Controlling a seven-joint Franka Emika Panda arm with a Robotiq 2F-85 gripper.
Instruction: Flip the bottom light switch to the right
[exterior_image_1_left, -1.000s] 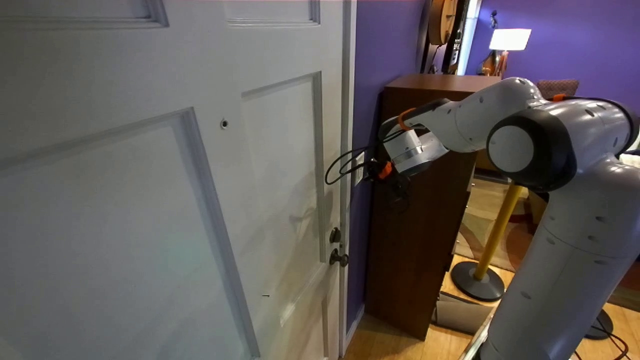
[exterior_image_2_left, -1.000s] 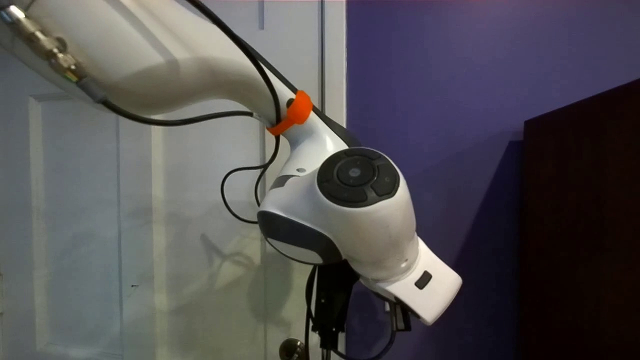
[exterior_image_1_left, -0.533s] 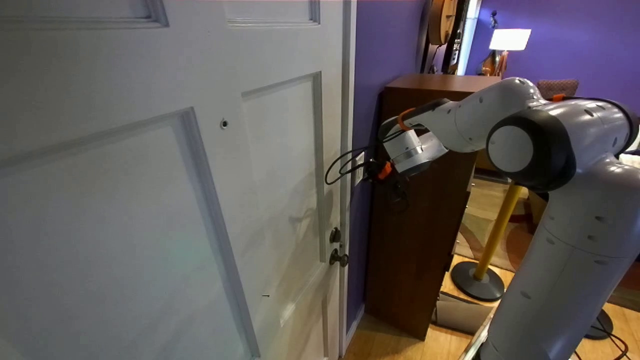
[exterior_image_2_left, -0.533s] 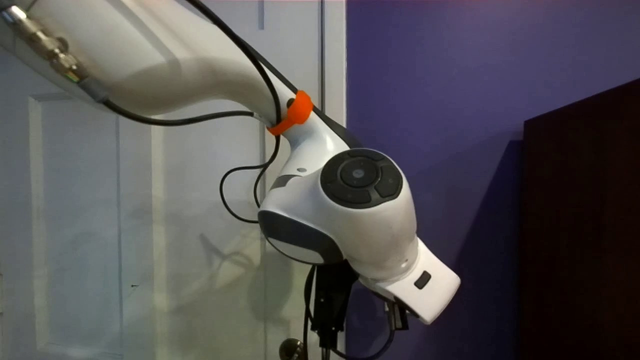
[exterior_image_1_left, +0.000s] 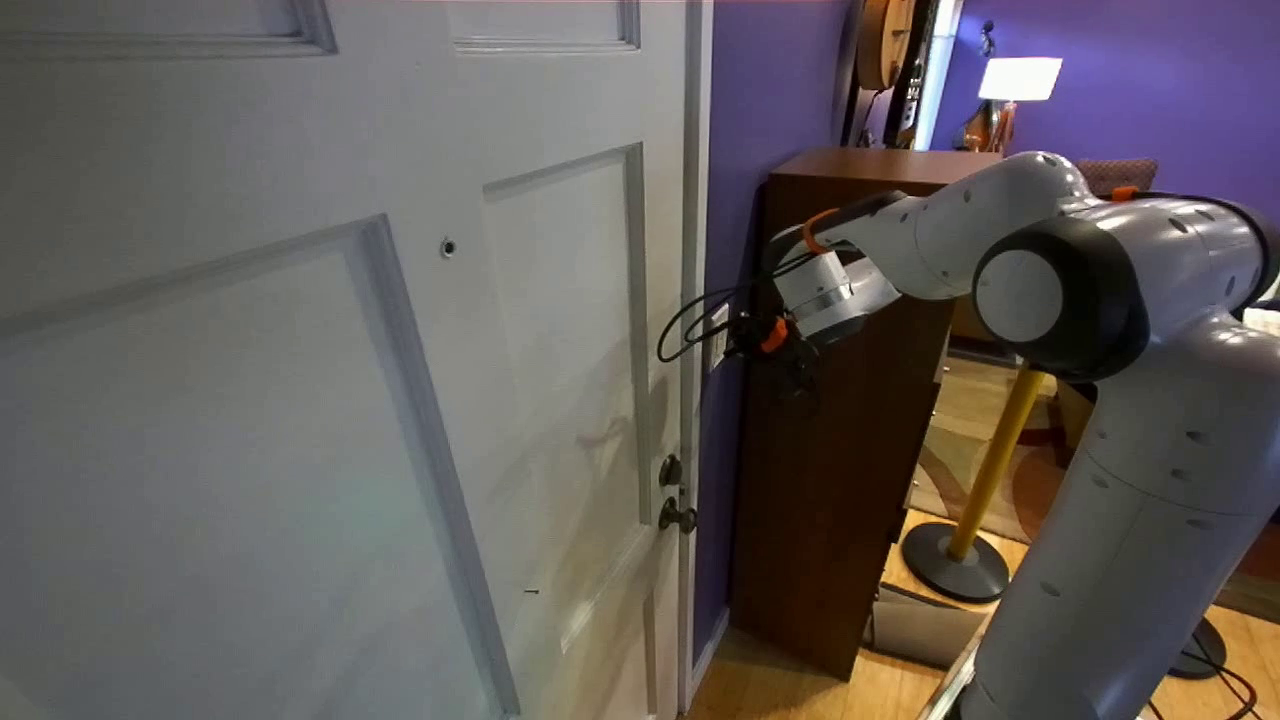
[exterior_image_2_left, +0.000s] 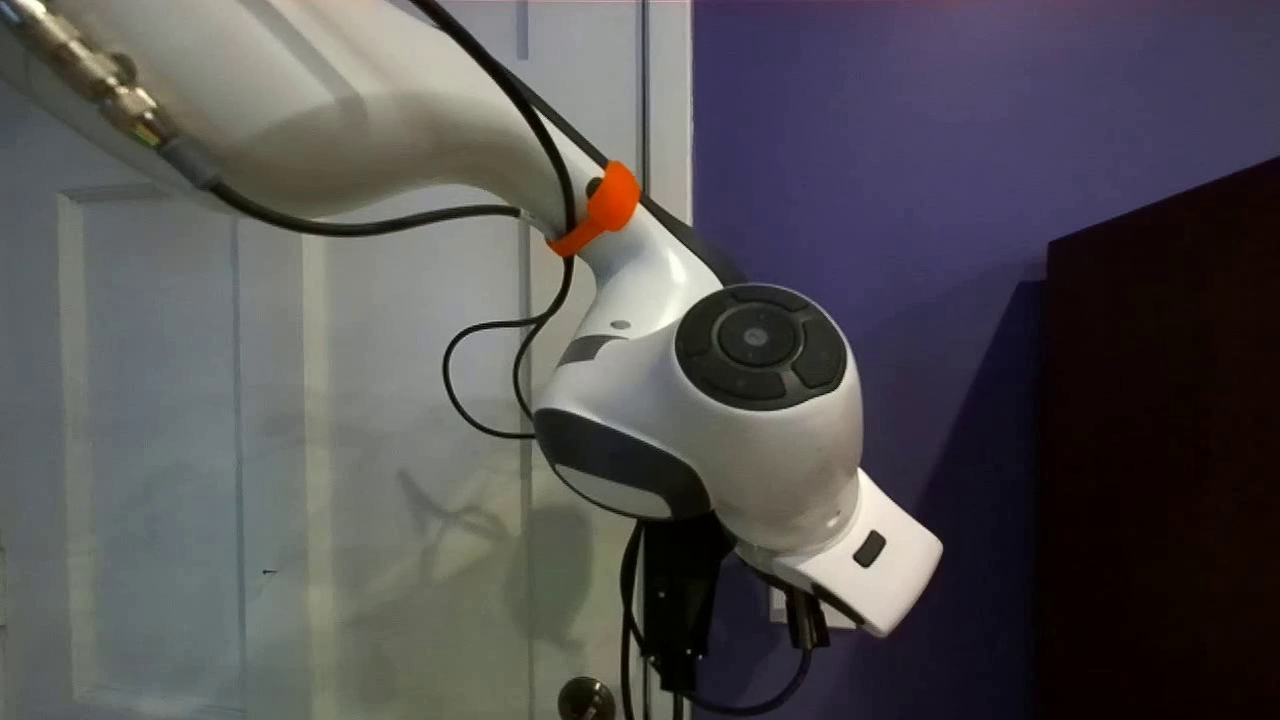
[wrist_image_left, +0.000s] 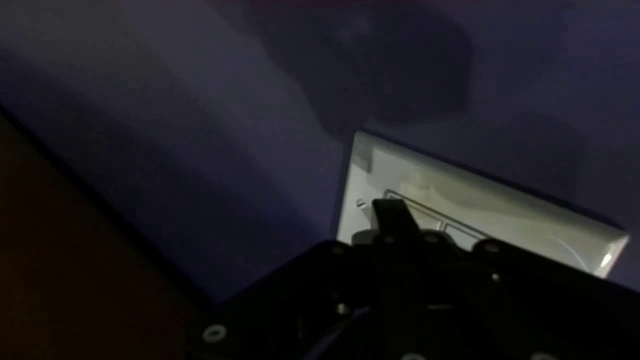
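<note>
In the dim wrist view we are looking closely at a white switch plate (wrist_image_left: 485, 205), slanting across the view on a purple wall (wrist_image_left: 225, 150). The gripper (wrist_image_left: 389, 204), almost black, is filling the lower middle and hiding part of the plate. Its fingers (wrist_image_left: 392, 220) are meeting in one narrow tip, so we are reading them as closed. Just beside that tip, the bottom light switch (wrist_image_left: 425, 218) is showing as a small pale patch inside the plate's outlined frame; whether the two are touching, we are not able to tell.

In an exterior view we are seeing the plate edge-on, a thin white sliver standing between a white door (exterior_image_1_left: 560, 300) and a tall brown cabinet (exterior_image_1_left: 830, 470), higher than the dark doorknob (exterior_image_1_left: 680, 516). The robot arm (exterior_image_1_left: 1130, 520) is standing at the right of that view, its wrist (exterior_image_1_left: 820, 292) hanging near the sliver. In an exterior view an orange strap (exterior_image_2_left: 612, 200) is wrapping the arm, and the white wrist is covering much of the plate, with a bit of pale edge showing below.
</note>
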